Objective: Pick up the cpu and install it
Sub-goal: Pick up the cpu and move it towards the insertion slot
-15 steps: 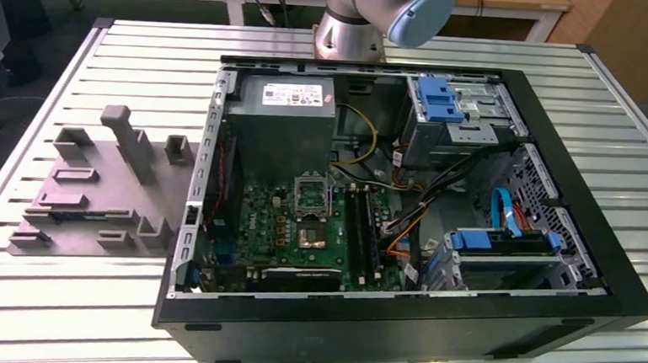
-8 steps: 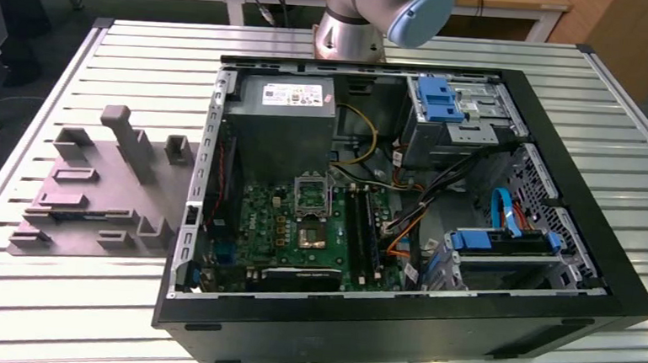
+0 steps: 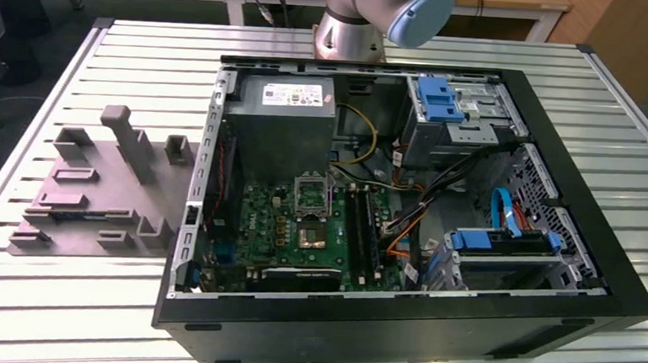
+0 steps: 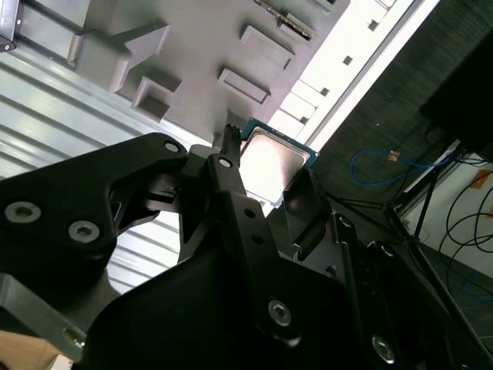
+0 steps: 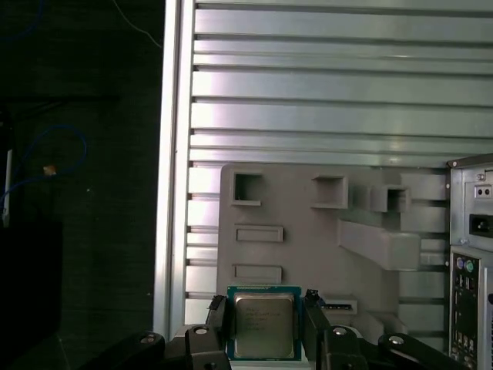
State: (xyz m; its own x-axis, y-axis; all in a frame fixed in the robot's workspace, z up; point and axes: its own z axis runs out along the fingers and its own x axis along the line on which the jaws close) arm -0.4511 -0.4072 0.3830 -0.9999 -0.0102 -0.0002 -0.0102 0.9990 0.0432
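**Chip Pinched by Its Edges**

The big table (image 3: 56,317) carries the open computer box (image 3: 406,321) and a grey tray (image 5: 308,247). Over the tray's edge, the pincer (image 5: 264,308) squeezes the cpu (image 5: 263,331) by two thin sides. The cpu could slip, tip and drop, because so little of it is gripped.

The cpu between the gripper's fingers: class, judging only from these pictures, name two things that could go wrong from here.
1. The gripper holds the cpu by two opposite edges alone, seemingly lifted clear of the grey fixture tray. A slip could tilt or drop it.
2. Loose cables crowd the motherboard inside the computer case. The arm might snag them or knock the case wall when reaching in.
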